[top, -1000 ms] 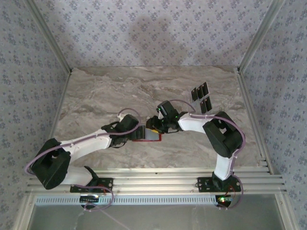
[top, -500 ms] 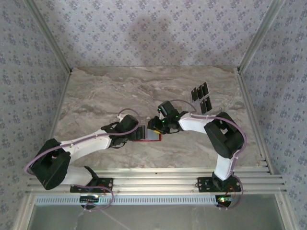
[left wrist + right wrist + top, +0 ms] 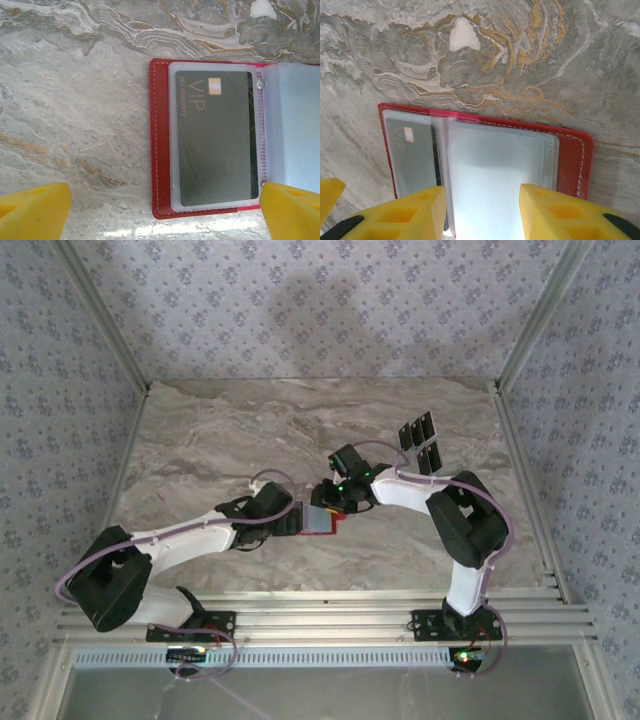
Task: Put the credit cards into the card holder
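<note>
Red card holder (image 3: 320, 523) lies open on the counter (image 3: 200, 440), one card (image 3: 215, 140) pocketed. Left fingers (image 3: 35, 210) spread wide, right fingers (image 3: 560, 215) half-open; neither holds anything. Next, seemingly: both grippers closing in on the holder.

From the top camera the light is soft and even, falling from above. The desk (image 3: 200, 440) is bright with no hard shadows, and one broad blurred shadow lies on the back wall (image 3: 320, 300) at 12 o'clock. The frame rails (image 3: 528, 330) lean inward toward the edges.

In the left wrist view the desk and the card (image 3: 215, 145) are sharp. A white streak of glare runs along the desk at 6 o'clock, and the left fingers (image 3: 35, 212) at 7 and 5 o'clock are out of focus.

In the right wrist view the clear sleeve (image 3: 495, 170) washes out to white toward 6 o'clock, and the right fingers (image 3: 555, 210) look soft.
</note>
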You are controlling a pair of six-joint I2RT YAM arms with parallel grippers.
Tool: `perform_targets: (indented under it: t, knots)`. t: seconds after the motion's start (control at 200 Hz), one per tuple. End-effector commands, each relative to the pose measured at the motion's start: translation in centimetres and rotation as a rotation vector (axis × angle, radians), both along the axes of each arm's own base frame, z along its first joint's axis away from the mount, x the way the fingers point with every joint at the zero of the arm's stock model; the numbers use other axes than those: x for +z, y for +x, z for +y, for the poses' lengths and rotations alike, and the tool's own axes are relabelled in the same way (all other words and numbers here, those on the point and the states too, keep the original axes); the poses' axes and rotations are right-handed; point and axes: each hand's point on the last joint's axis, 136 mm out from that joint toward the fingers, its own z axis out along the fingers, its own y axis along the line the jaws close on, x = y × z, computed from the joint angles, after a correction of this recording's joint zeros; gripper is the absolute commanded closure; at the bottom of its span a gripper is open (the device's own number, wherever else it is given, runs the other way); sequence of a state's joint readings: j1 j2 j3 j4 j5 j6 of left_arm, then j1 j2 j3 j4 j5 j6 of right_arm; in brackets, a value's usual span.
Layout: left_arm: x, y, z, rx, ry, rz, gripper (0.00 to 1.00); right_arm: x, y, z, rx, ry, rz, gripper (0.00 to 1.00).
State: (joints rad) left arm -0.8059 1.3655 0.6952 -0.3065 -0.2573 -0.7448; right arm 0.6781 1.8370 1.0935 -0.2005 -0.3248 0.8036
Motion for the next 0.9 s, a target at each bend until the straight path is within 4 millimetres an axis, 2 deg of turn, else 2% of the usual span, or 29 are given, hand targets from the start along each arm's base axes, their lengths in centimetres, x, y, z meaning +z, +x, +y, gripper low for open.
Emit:
perform_targets:
  t: [0.0, 0.115, 0.29, 0.75, 0.894]
  knots:
    - [0.4, 0.4, -1.1, -0.028, -0.008, -0.017, 0.03, -1.1, -0.2, 0.2, 0.022, -0.044, 0.021, 0.55]
    - [0.3, 0.3, -1.5, -0.047, -0.004, -0.019, 0.03, -1.5, -0.5, 1.1, 0.040, -0.036, 0.035, 0.55]
    - [0.1, 0.2, -2.2, -0.068, -0.002, -0.016, 0.03, -1.0, -0.3, 2.4, 0.057, -0.014, 0.026, 0.55]
    - [1.1, 0.7, -4.6, -0.119, -0.060, -0.066, 0.03, -1.4, -0.6, 2.6, 0.053, -0.009, 0.038, 0.55]
    - [0.8, 0.9, -5.2, -0.129, -0.056, -0.063, 0.03, -1.4, -0.6, 2.7, 0.051, -0.004, 0.041, 0.55]
